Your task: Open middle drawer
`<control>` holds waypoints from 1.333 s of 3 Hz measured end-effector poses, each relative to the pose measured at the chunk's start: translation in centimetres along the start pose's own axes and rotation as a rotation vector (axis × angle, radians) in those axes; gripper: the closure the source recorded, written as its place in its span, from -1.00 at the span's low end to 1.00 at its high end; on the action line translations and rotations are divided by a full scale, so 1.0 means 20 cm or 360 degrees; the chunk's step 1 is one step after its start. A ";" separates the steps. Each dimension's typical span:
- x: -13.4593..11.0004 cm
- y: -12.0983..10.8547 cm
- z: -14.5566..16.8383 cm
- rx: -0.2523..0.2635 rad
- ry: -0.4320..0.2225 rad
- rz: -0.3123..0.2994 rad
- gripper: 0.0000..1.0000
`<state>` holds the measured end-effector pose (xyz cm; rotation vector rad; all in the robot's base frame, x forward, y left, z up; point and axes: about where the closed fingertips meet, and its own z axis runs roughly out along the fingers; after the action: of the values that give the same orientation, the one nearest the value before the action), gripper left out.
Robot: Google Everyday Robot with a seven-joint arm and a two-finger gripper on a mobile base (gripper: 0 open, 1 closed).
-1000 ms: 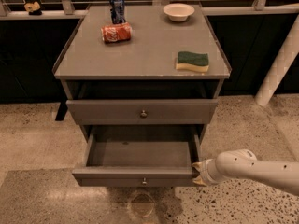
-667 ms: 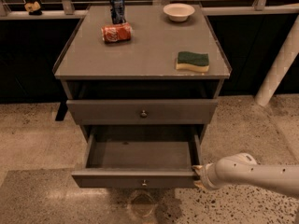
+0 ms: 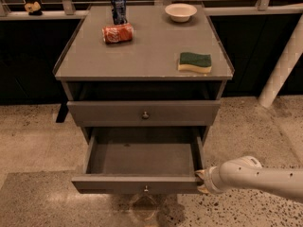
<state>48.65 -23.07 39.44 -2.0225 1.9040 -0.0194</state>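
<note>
Middle drawer: pulled well out of the table, below the shut top drawer. Opening looks nearly done; then only letting go remains. Pincer: at the drawer front's right corner, apparently touching; apart or together cannot be told. Arm: low, reaching in from the right, nearly level.

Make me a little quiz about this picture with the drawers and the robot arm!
1. True or false: the middle drawer is pulled out.
2. Which thing lies on its side on the cabinet top? A) the red can B) the blue can C) the bowl
3. Fill the gap: the gripper is at the front ____ corner of that drawer.

Key: 1 true; 2 A; 3 right.
</note>
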 end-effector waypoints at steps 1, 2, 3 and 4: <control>0.01 0.06 -0.01 0.0002 -0.0004 -0.0001 1.00; 0.01 0.06 -0.01 0.0002 -0.0004 -0.0001 1.00; 0.01 0.10 -0.01 0.0002 -0.0006 0.0000 1.00; 0.00 0.16 -0.04 0.0031 -0.0014 -0.0022 1.00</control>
<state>45.30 -23.44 39.38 -2.0200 1.8773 -0.0322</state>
